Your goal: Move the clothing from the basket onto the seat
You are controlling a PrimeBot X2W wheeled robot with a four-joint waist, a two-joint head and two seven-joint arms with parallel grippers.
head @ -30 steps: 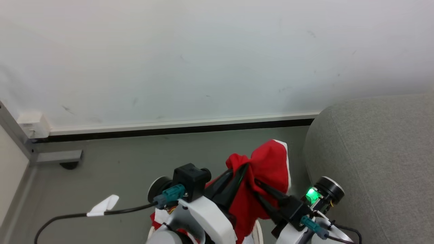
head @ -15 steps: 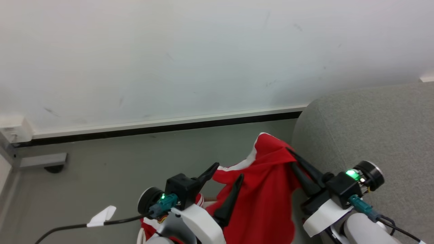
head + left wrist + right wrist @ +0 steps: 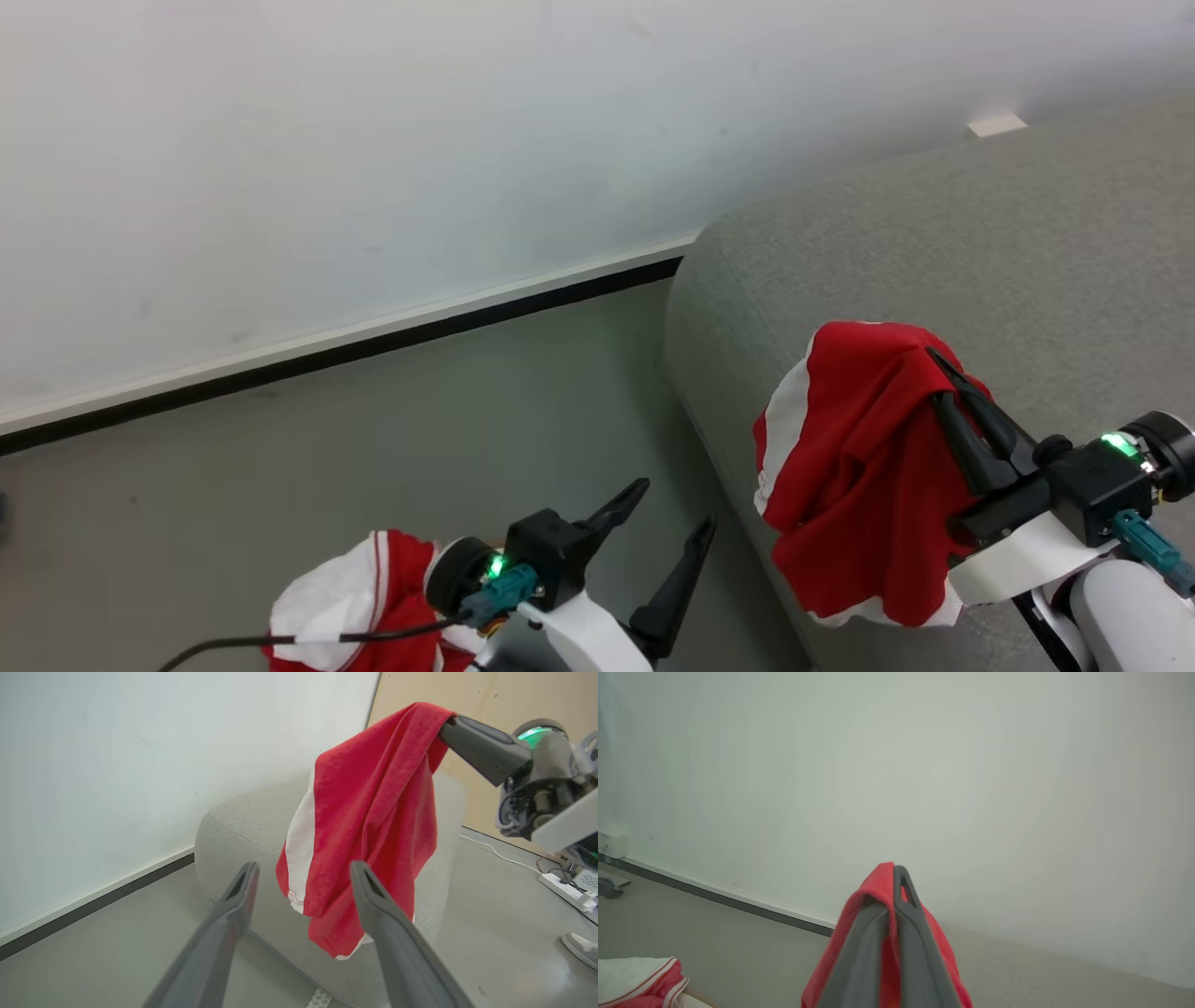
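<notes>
Right jaws clamp the clothing (image 3: 859, 467); left jaws wide, empty.
Left has just released: clothing now above the seat (image 3: 934, 233), drop judged next.

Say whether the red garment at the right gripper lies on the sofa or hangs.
Hangs. The shut right gripper pinches the garment at its top; the rest dangles free by the sofa.

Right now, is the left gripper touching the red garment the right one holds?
Apart. The head view shows floor and sofa between the open left gripper and the hanging red garment.
</notes>
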